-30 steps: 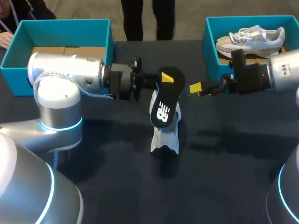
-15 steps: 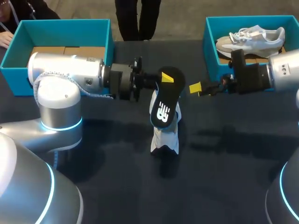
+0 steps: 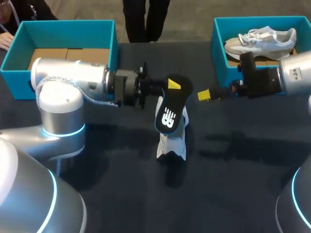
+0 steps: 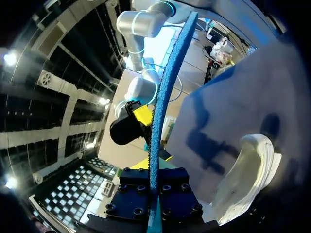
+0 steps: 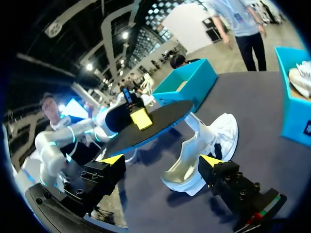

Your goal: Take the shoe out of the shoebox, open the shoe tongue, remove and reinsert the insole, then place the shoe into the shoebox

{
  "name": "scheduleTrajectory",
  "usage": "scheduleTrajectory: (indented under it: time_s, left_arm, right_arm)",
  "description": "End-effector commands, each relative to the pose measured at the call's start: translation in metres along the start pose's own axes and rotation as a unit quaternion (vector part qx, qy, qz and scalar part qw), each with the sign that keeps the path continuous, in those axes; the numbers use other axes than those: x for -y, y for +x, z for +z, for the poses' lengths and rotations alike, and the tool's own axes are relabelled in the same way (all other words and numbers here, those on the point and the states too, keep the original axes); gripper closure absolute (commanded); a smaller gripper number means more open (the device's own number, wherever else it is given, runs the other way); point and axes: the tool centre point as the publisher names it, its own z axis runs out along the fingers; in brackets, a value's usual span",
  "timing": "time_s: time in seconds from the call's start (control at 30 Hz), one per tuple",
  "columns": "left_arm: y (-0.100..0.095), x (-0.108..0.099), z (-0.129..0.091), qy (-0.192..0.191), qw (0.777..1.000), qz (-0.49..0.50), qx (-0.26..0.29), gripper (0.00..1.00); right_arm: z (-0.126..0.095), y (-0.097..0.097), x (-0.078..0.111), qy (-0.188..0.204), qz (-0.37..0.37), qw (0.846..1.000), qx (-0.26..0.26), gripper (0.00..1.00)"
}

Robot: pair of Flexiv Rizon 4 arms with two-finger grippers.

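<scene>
My left gripper (image 3: 173, 84) is shut on one end of a black insole (image 3: 170, 106), which hangs tilted above the table's middle. Under it a white shoe (image 3: 172, 139) lies on the dark table. In the left wrist view the insole (image 4: 160, 109) runs edge-on, blue, out from between my gripper's jaws, with the shoe (image 4: 248, 170) beside it. My right gripper (image 3: 204, 94) stands open just right of the insole, holding nothing. In the right wrist view my right gripper (image 5: 161, 160) spreads wide, with the insole (image 5: 150, 127) and the shoe (image 5: 206, 145) ahead of it.
An open teal shoebox (image 3: 114, 36) with a bare cardboard floor stands at the back left. A second teal shoebox (image 3: 218, 48) at the back right holds another pale shoe (image 3: 262, 39). My left arm's white body (image 3: 63, 92) fills the table's left side.
My left arm has edged slightly right, and the insole has shifted a little with it. The right gripper has barely moved and remains open.
</scene>
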Motion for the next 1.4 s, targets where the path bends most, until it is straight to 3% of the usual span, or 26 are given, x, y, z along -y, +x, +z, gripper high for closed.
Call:
scheduleTrajectory:
  time_s: [0.03, 0.23, 0.63, 1.17, 1.4]
  left_arm:
    - [0.004, 0.003, -0.002, 0.007, 1.000, -0.016, 0.017, 1.00]
    - [0.007, 0.013, -0.003, 0.049, 0.993, -0.085, 0.059, 1.00]
    - [0.022, 0.031, -0.008, 0.058, 0.981, -0.173, 0.071, 1.00]
    - [0.036, 0.039, -0.018, 0.067, 0.967, -0.236, 0.064, 1.00]
    - [0.041, 0.034, -0.021, 0.070, 0.959, -0.265, 0.067, 1.00]
  right_arm:
    - [-0.004, -0.004, 0.003, 0.018, -0.023, 1.000, 0.006, 0.00]
    - [-0.007, -0.014, 0.012, 0.042, -0.074, 0.996, 0.038, 0.00]
    - [0.000, -0.025, 0.030, 0.101, -0.134, 0.985, 0.028, 0.00]
    - [0.003, -0.023, 0.034, 0.107, -0.110, 0.987, 0.040, 0.00]
    - [0.020, -0.030, 0.040, 0.170, -0.229, 0.951, 0.121, 0.00]
